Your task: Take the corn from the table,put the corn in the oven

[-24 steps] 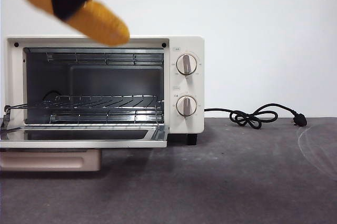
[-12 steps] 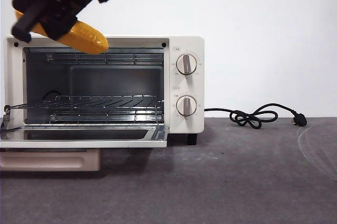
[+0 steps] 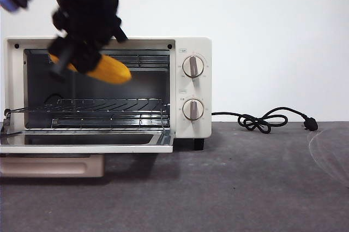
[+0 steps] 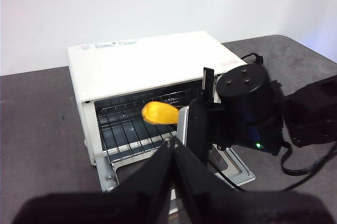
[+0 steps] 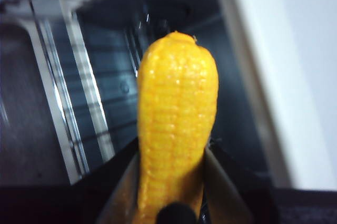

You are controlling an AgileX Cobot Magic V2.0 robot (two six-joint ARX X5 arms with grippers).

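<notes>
1. One corn [image 3: 109, 69] cob is sitting clamped in the right end effector [image 5: 171, 182], gripped near its thinner rear part so that the free blunt end is pointing ahead of the jaws, toward the oven [image 3: 191, 87] cavity; held lengthwise like this, it looks set to slide in nose-first.
2. Directly below the right end effector, the wire rack [image 3: 90, 105] is lying bare, and the corn is hanging above it, apart from it, at the cavity's mouth just under the top edge.
3. Below and nearer than that end effector, the door [image 3: 82, 142] is lying folded down flat, leaving the opening free, and the table [image 3: 245, 188] is carrying the oven.
4. Only the right wrist view is showing the two jaws pressing against the cob's sides; the front view is blurring the arm into a dark mass there.
5. The left wrist view is giving the whole oven from above and behind the working arm, and the left end effector [image 4: 174, 147], waiting well back from the oven with its jaws closed together on nothing.
</notes>
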